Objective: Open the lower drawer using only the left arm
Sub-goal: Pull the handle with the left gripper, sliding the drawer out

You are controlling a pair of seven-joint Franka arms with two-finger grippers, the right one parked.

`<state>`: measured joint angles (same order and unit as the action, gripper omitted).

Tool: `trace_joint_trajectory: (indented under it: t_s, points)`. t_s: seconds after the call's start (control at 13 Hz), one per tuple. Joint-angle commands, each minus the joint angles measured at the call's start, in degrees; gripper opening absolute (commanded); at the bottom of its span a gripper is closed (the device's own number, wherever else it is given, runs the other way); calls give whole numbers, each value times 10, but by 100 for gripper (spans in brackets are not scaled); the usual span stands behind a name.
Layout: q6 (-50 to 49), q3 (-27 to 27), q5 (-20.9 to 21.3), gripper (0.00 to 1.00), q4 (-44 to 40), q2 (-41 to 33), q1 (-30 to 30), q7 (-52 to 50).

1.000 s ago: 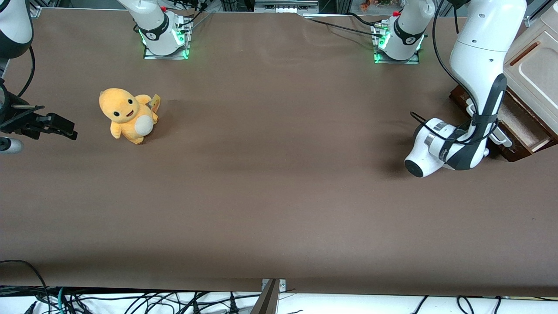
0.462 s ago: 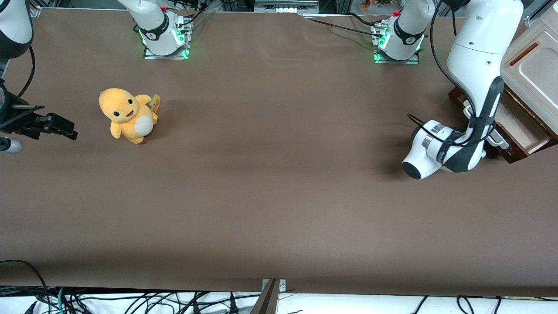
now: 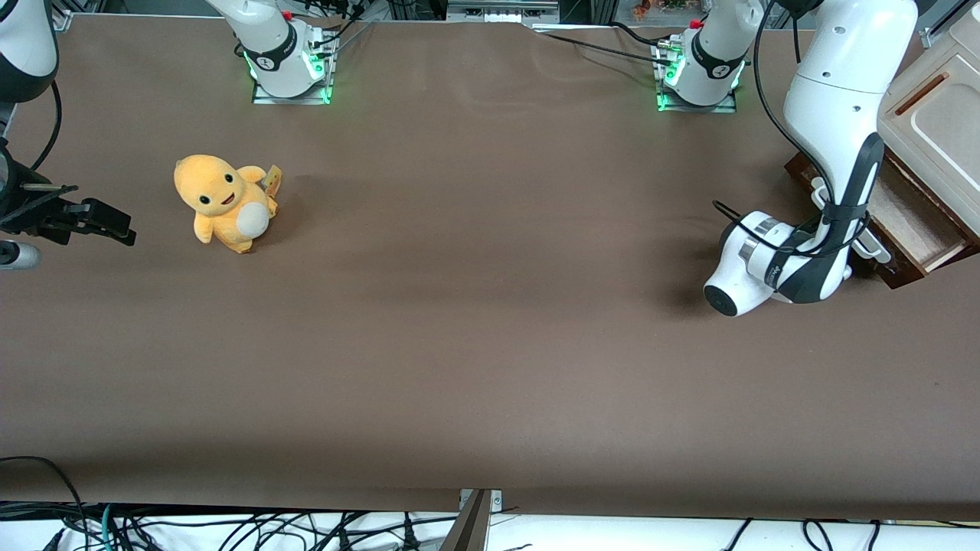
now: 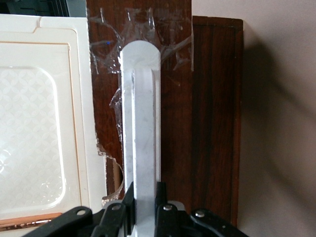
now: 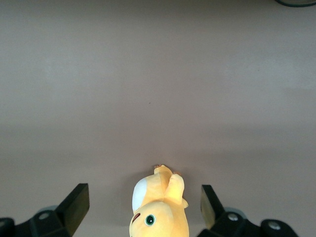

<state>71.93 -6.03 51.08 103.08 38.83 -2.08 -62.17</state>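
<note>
Lower drawer (image 3: pixel 911 222) stands partly pulled out from under the cream cabinet (image 3: pixel 934 122) at the working arm's end of the table (image 3: pixel 475 344), its pale inside showing. Across the last second it has slid a little further out of the cabinet, and the left arm (image 3: pixel 834 115) has drawn back with it, the wrist shifting away from the cabinet toward the middle of the table. In the wrist view the gripper (image 4: pixel 146 200) is closed around the white bar handle (image 4: pixel 141 123), its black fingers (image 4: pixel 129 202) pressed against either side of the bar. The pull looks to be working and at its end; next the gripper should open and let go of the handle. A yellow plush toy (image 3: pixel 223 202) sits well away from the cabinet, untouched.
</note>
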Motion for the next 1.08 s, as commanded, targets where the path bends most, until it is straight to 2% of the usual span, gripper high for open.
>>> trace_joint_trajectory:
  t_s: [0.0, 0.08, 0.15, 0.38, 0.69, 1.0]
  points:
    - [-23, 1, -17, 5, -17, 3, -10, 18]
    - [-24, 1, -17, 72, -16, 3, -9, 18]
    - [-25, 1, -17, 100, -15, 3, -7, 19]
    - [-25, 1, -17, 100, -15, 2, -7, 20]
    - [-25, 1, -17, 100, -25, -9, -9, 70]
    - [-43, -46, -82, 100, -88, -11, -13, 95]
